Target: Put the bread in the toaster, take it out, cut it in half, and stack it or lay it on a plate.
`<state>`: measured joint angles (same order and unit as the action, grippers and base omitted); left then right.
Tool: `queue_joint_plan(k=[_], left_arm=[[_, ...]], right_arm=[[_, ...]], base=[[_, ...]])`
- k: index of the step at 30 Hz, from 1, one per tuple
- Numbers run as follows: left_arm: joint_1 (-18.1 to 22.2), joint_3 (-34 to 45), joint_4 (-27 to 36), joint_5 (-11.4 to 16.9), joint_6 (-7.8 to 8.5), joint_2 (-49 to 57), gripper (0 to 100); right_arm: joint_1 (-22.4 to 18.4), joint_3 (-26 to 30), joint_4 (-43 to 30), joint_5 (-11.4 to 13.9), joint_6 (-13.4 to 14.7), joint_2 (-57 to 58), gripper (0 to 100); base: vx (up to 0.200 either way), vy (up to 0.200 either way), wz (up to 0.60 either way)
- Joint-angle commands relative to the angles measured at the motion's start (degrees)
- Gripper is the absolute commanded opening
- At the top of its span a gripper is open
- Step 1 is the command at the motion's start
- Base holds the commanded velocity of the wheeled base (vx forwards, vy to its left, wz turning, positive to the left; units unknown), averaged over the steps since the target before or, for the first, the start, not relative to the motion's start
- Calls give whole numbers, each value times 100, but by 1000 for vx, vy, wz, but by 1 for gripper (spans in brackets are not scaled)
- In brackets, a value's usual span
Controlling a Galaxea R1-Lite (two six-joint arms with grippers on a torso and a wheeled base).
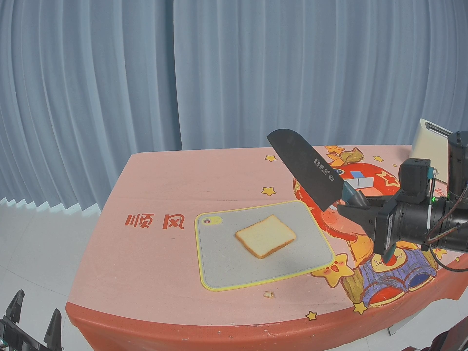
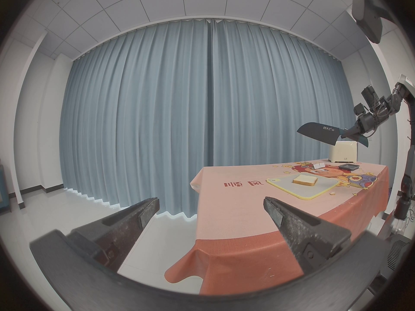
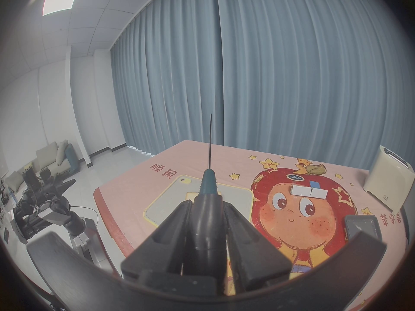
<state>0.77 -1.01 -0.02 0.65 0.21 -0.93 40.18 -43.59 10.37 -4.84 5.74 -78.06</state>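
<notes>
While the left gripper (image 1: 35,313) sits in the lower left corner of the head view, below the near edge of the table and well apart from everything on it, its jaws stand wide apart with nothing between them. To its right the table (image 1: 146,249), draped in a pink printed cloth, fills the lower half of the frame, with a blue-grey curtain (image 1: 219,59) behind it.

Just right of the frame's centre a grey cutting board (image 1: 219,269) with a yellow rim lies flat on the cloth. The bread (image 1: 265,236), a single whole slice with a brown crust, lies flat on the board, a little right of the board's middle. Below the board, near the table's front edge, a small crumb (image 1: 268,294) rests on the cloth.

Right of centre the knife (image 1: 307,169) hangs in the air, its broad dark blade slanting from the upper left down to the lower right, over the board's far right corner and clear of both bread and board. The left wrist view shows it held well above the tabletop. Its teal handle runs into the right gripper (image 1: 358,203) at the right of the frame, whose jaws are clamped on that handle; the right wrist view shows both fingers pressed against its sides.

Behind the blade a small white and blue block (image 1: 358,179) lies on the cartoon apple print. At the far right edge stands the cream toaster (image 1: 431,147), upright at the table's back corner. A dark square object (image 3: 362,225) lies on the cloth near the toaster.
</notes>
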Motion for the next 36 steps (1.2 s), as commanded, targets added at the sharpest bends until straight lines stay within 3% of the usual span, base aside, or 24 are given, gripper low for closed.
queue_joint_plan(k=[1,36], left_arm=[[2,101,-6,-3,-3,93,100],[11,101,-33,-12,-3,93,100]], right_arm=[[43,26,-18,-8,-3,1,0],[210,141,-88,-87,-3,1,0]], base=[[0,0,0],[0,0,0]])
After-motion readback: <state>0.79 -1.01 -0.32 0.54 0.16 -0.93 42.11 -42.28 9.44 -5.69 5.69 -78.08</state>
